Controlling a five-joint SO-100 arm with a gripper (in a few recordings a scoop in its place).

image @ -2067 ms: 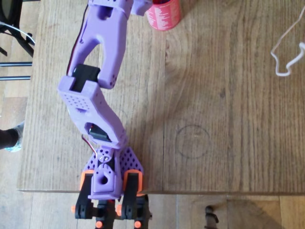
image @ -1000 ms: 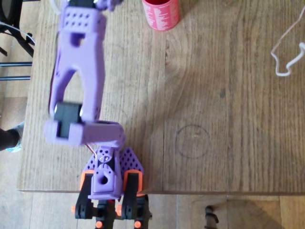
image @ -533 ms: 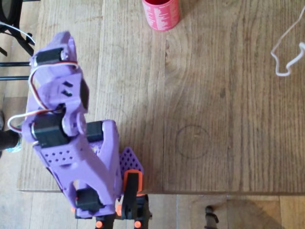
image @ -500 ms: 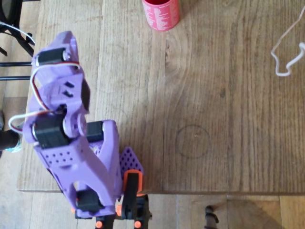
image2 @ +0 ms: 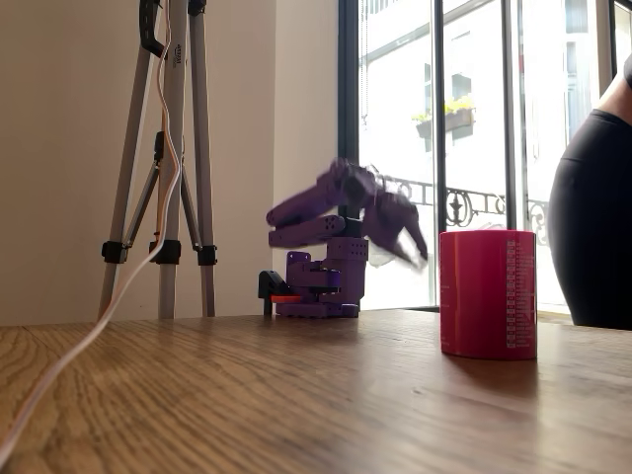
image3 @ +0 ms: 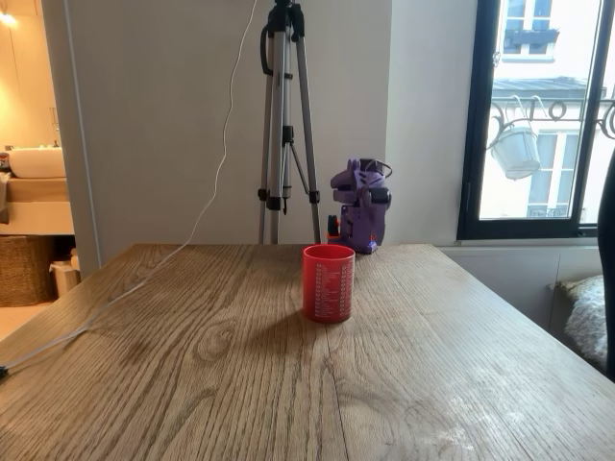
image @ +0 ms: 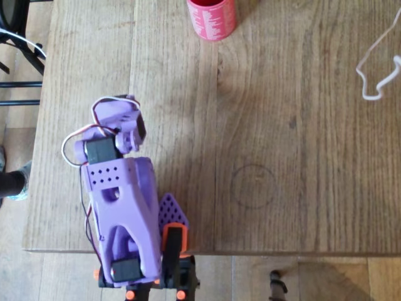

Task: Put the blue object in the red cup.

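Arm folded back over its base; gripper [image2: 410, 240] blurred, its opening cannot be told. Red cup [image: 212, 19] stands near the surface's [image: 282, 125] middle. Blue brick unseen; it should be located first.

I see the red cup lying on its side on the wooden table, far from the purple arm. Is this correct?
Not quite. The cup stands upright on the table, its open mouth up, as both fixed views show. The rest holds: the arm is folded back at the table edge in the overhead view, far from the cup.
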